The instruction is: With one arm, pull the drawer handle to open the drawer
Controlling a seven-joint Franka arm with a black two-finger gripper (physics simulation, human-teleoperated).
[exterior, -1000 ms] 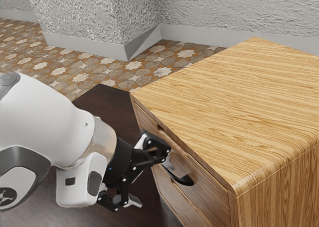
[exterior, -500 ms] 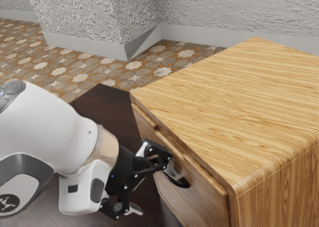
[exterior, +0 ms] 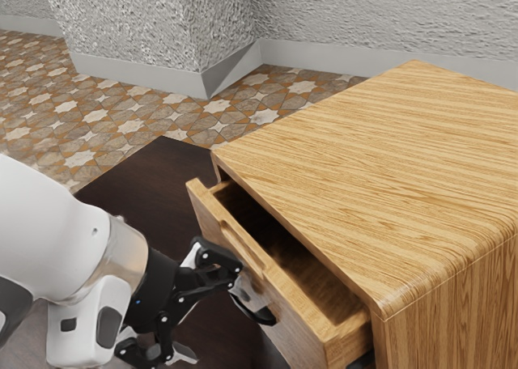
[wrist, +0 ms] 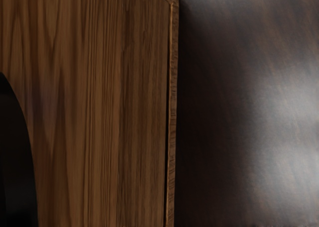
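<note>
Drawer (exterior: pixel 243 252) stands partly out of the cabinet (exterior: pixel 372 167), its black handle (exterior: pixel 263 313) low on the front. Hand (exterior: pixel 213 322) looks spread, upper finger (exterior: pixel 242 291) hooked behind that handle, probably to drag rather than pinch. At the wrist, drawer front (wrist: pixel 99 107) sits close, dark tabletop (wrist: pixel 249 112) beside it.

The gripper (exterior: pixel 214 324) covers part of the drawer handle (exterior: pixel 264 315). The cabinet top (exterior: pixel 380 183) hides the back of the drawer (exterior: pixel 210 222). The arm (exterior: pixel 57 264) runs off the exterior view's left and lower edges.
</note>
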